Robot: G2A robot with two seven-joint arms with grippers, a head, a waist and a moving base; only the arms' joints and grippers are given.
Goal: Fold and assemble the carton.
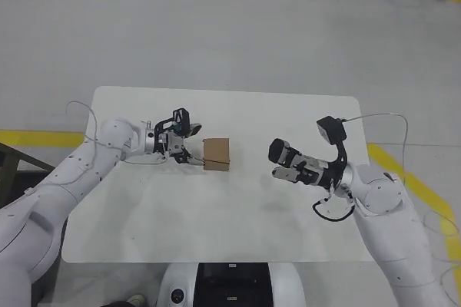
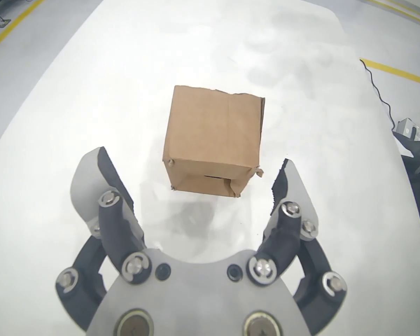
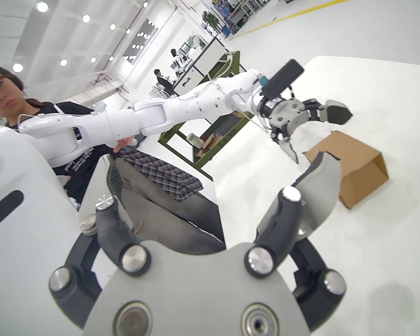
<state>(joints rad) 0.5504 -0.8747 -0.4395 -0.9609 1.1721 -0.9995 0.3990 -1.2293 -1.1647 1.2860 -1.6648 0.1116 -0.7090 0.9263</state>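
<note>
The carton [image 1: 217,154] is a small brown cardboard box standing on the white table [image 1: 215,222], a little left of its middle. In the left wrist view the carton [image 2: 213,141] shows a closed top face and a near end with flaps folded in and frayed corners. My left gripper [image 1: 189,146] is open just left of it, with its fingers [image 2: 105,173] short of the box and not touching it. From the right wrist view the carton [image 3: 357,166] lies beyond my open right gripper [image 3: 217,176], with the left gripper [image 3: 315,131] behind it. The right gripper [image 1: 281,163] hovers empty to the carton's right.
A thin black cable [image 2: 378,89] runs along the table's edge by the right arm. Bare tabletop surrounds the carton on all sides. Yellow floor lines [image 1: 31,138] border the table, and a green workbench [image 3: 210,141] stands off beyond its left side.
</note>
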